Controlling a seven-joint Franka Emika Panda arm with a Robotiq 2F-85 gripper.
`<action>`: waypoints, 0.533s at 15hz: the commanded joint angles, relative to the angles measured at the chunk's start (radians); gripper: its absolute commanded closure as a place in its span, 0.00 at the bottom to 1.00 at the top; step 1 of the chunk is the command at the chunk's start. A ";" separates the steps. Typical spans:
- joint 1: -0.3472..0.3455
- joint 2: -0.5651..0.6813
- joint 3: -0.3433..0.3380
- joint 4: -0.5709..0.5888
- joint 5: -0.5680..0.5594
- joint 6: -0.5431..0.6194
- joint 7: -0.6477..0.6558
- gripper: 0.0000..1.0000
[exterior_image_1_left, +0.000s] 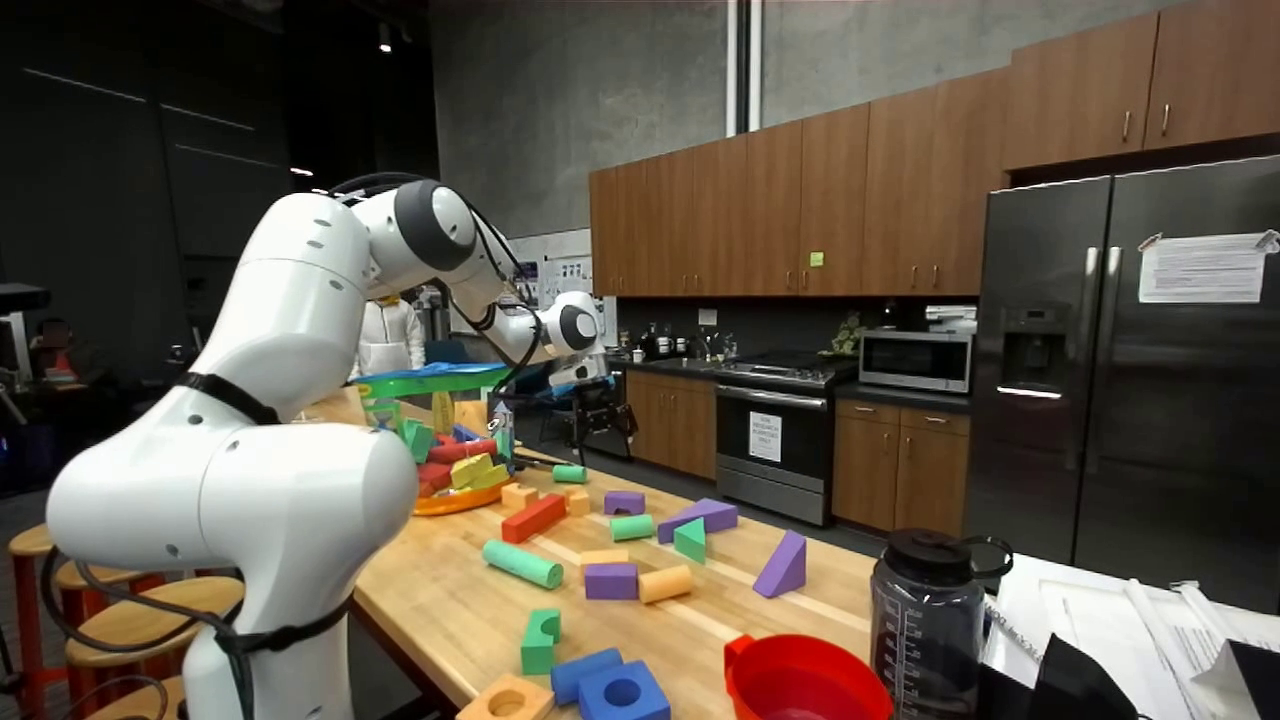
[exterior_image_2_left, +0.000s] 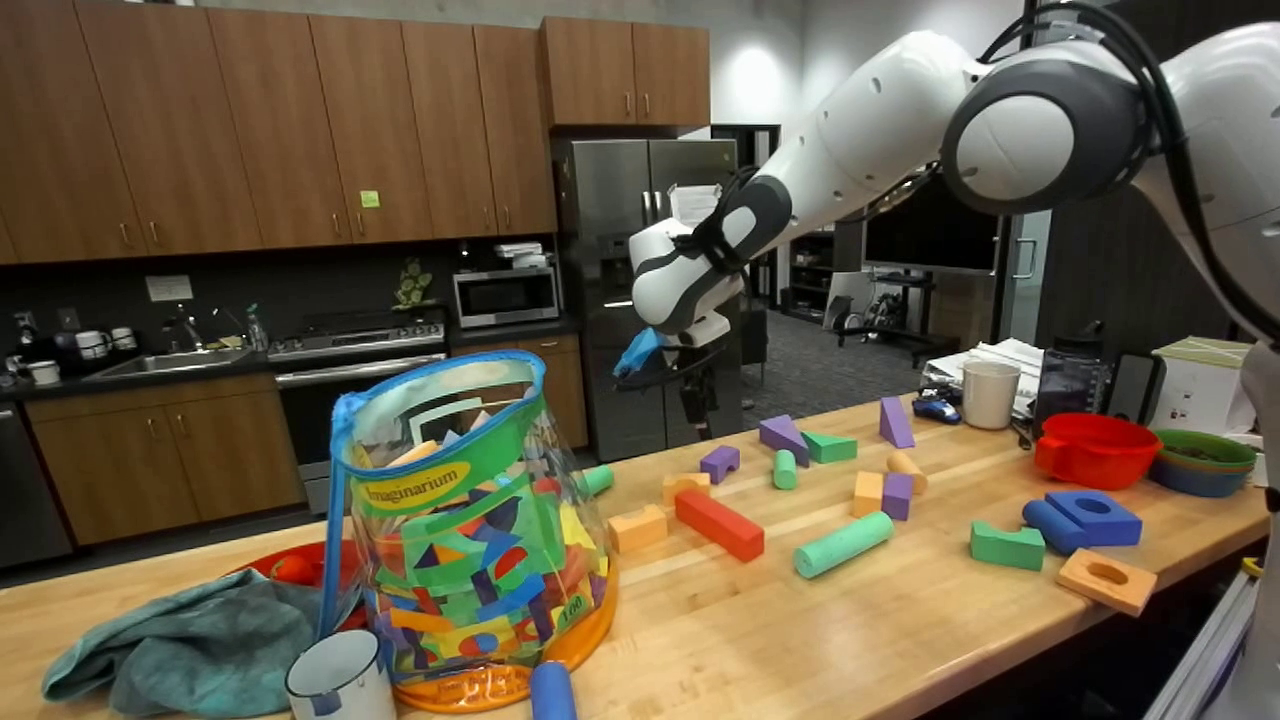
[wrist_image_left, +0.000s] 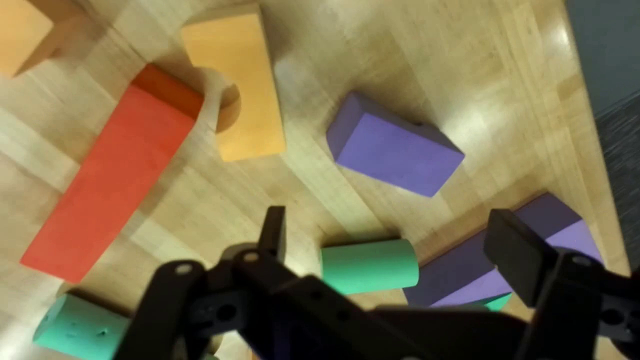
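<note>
I have my fingers (wrist_image_left: 520, 255) spread wide with nothing in them, above the table (wrist_image_left: 520, 90); a short green cylinder (wrist_image_left: 370, 266) lies beneath, framed between them in my wrist view; a purple arch block (wrist_image_left: 400, 152) and a red rectangular block (wrist_image_left: 115, 175) rest nearby.

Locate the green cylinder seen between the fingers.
In the wrist view, the green cylinder lies low, right of centre, left of the purple wedge, below the purple arch.

Hand (wrist_image_left: 395, 244) downward, jaws wide apart
</note>
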 joint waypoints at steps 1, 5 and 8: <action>-0.101 -0.085 0.150 -0.084 -0.078 -0.035 0.024 0.00; -0.086 -0.059 0.165 -0.113 -0.008 0.008 -0.029 0.00; -0.195 -0.071 0.313 -0.121 -0.066 0.009 0.002 0.00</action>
